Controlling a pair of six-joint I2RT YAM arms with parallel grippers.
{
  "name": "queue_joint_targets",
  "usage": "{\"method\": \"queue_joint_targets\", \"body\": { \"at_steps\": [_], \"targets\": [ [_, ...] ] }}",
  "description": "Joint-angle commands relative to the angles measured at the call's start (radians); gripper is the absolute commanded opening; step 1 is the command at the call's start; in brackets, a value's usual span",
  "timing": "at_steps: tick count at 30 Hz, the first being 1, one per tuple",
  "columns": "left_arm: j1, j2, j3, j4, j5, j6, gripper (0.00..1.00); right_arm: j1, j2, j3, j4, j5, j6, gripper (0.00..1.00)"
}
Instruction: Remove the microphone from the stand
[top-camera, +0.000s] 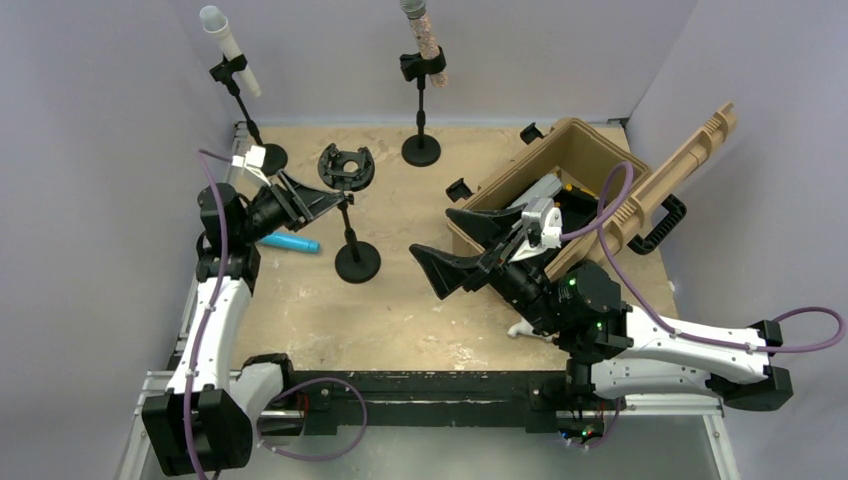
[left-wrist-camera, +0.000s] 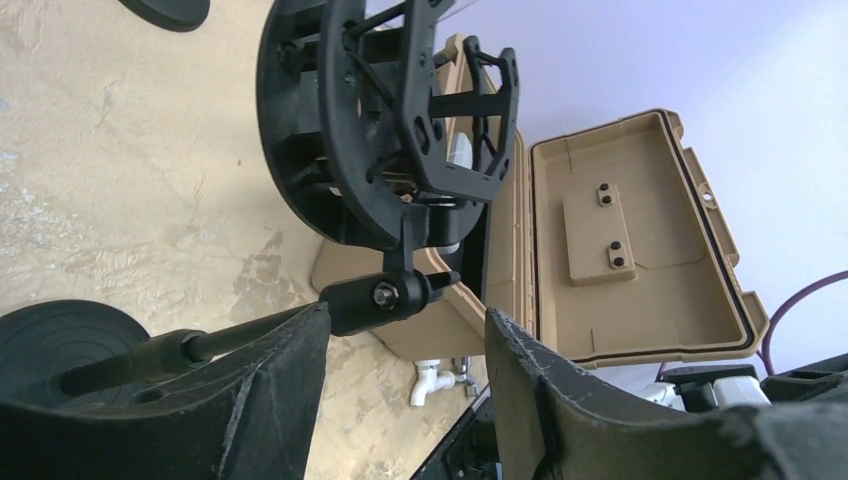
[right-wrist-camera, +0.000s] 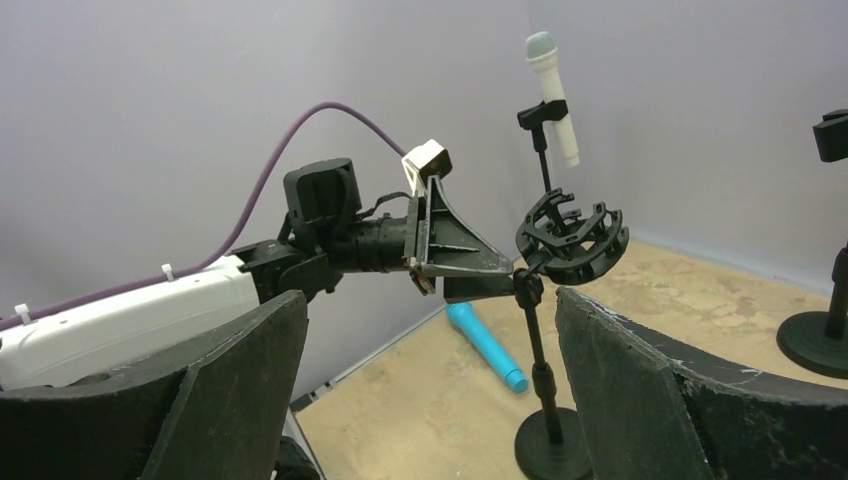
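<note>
Biggest worry first: the stand (top-camera: 357, 263) near the left edge. My left gripper (left-wrist-camera: 408, 320) is spread, a finger on each side of its swivel joint, and I reckon a sideways nudge could topple it. Its cradle (top-camera: 346, 167) is empty. The blue microphone (top-camera: 290, 243) lies flat by the left edge and would roll if my arm clipped it. My right gripper (top-camera: 430, 231) hangs wide apart mid-table, holding nothing. Around me are lilac walls (top-camera: 320, 60), a scuffed tan table (top-camera: 400, 315), an open case (top-camera: 570, 140) in the back right corner, and a white microphone (top-camera: 232, 50) and a speckled microphone (top-camera: 425, 35) clipped along the back edge.
</note>
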Motion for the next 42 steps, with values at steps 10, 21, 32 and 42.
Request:
{"method": "queue_joint_targets", "body": {
  "at_steps": [10, 21, 32, 42],
  "targets": [
    [-0.018, 0.074, 0.095, -0.047, -0.045, 0.087, 0.47, 0.004, -0.011, 0.029, 0.042, 0.002, 0.006, 0.92],
    [-0.048, 0.107, 0.096, -0.072, -0.034, 0.125, 0.48, 0.004, -0.009, 0.023, 0.047, 0.004, 0.006, 0.92],
    [-0.047, 0.118, 0.061, -0.274, -0.13, 0.23, 0.31, 0.004, -0.022, 0.009, 0.046, 0.009, 0.018, 0.92],
    [-0.074, 0.094, -0.054, -0.334, -0.195, 0.28, 0.27, 0.004, -0.013, 0.006, 0.056, 0.003, 0.022, 0.92]
  ]
}}
